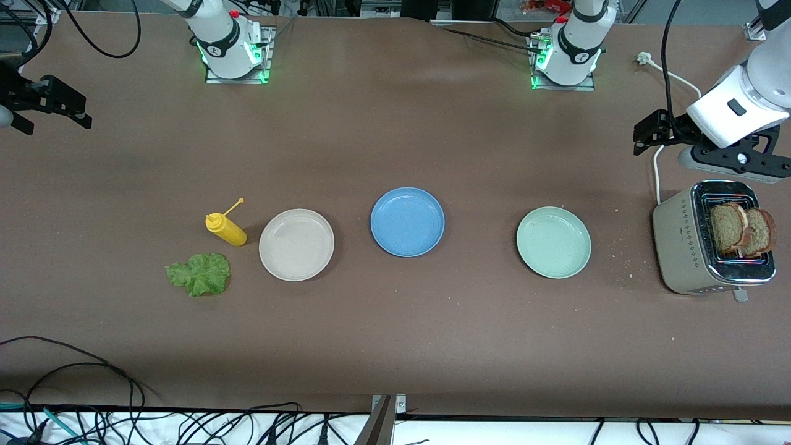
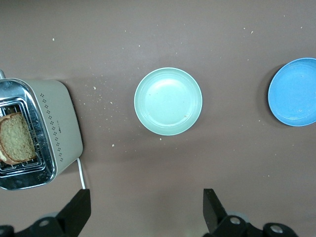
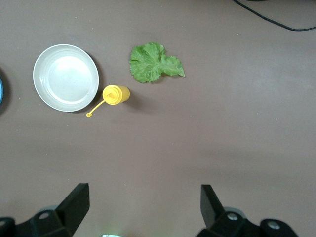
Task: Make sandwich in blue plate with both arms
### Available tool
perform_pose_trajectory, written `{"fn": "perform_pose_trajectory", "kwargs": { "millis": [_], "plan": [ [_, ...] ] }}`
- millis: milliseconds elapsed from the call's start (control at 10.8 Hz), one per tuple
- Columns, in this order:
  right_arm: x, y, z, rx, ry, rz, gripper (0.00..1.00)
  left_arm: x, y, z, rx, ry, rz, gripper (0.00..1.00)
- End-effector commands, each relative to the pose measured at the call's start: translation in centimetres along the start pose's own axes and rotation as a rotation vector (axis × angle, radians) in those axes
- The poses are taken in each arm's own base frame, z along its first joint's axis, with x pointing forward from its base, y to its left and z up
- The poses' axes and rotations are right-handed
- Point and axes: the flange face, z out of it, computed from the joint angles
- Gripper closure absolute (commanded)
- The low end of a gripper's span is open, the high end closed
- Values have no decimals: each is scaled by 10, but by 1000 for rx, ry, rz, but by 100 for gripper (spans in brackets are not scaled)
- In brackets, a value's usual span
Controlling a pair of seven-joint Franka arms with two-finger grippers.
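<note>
Front view: the round matte blue plate (image 1: 407, 221) sits mid-table between a beige plate (image 1: 296, 244) and a pale green plate (image 1: 553, 241); toward the right arm's end lie a ruffled green lettuce leaf (image 1: 199, 274) and a yellow squeeze bottle (image 1: 225, 228). Toward the left arm's end, two brown bread slices (image 1: 741, 230) stand in a beige toaster (image 1: 710, 247). Left gripper (image 2: 145, 210) hangs wide-jawed above the table near the toaster; right gripper (image 3: 143, 207) waits wide-jawed over its table end.

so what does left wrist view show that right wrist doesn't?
Only left wrist: toaster with one bread slice in view, green plate, most of the blue plate, the left gripper with fingers open. Only right wrist: lettuce, yellow bottle, beige plate, the right gripper with fingers open. Both: brown table; right wrist catches just a sliver of blue plate at its edge.
</note>
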Motion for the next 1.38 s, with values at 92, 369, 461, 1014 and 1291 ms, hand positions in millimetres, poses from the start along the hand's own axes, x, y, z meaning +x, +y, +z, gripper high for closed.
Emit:
{"fn": "perform_pose_trajectory", "kwargs": {
  "millis": [92, 369, 461, 1014, 1291],
  "plan": [
    [-2, -1, -6, -9, -5, 8, 0, -2, 2, -3, -25, -4, 16, 0],
    [-1, -4, -6, -10, -7, 4, 0, -2, 3, -4, -24, -2, 18, 0],
    [0, -6, -4, -10, -10, 4, 0, -2, 3, -3, -25, -4, 15, 0],
    [15, -17, 14, 9, -24, -7, 0, -2, 2, -3, -25, -4, 18, 0],
    [22, -17, 23, 17, -30, -1, 0, -2, 2, -4, -25, -2, 19, 0]
  ]
}}
